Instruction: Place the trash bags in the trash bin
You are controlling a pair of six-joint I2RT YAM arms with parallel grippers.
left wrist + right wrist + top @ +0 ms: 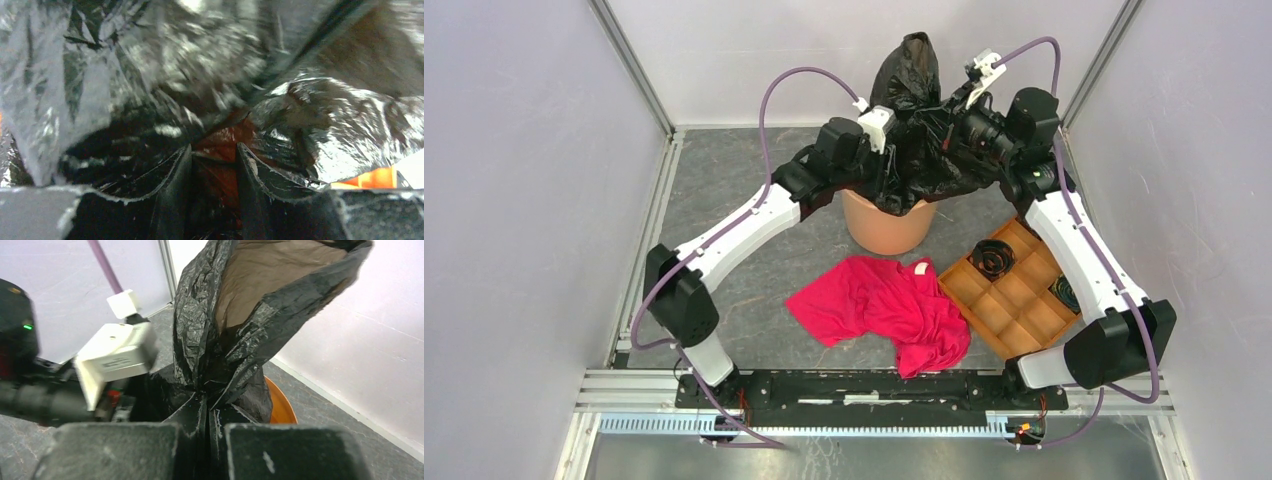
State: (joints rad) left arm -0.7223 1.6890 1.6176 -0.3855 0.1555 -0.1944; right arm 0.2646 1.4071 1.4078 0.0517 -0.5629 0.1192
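Right at the lens of the right wrist camera, the right tool (206, 399) has its two black fingers pressed flat together, pinching a gathered fold of the black trash bag (215, 340). Above that pinch the bag stands up and flares open at the top, showing its brownish inside.

On the left wrist camera, the left tool (214, 146) has its fingers a modest gap apart, with crinkled bag film all around and across them. Whether it actually grips the film I cannot tell.

From above, the bag (914, 110) is bunched over the mouth of the orange bin (889, 228). Its lower folds spill onto the rim and its peak rises well above, with both arms meeting at it from either side. The bin stands upright on the grey table (734, 190). Nearer the arm bases lie a crumpled red cloth (884, 300) and, just beside it on the right, a brown compartment tray (1014, 295).
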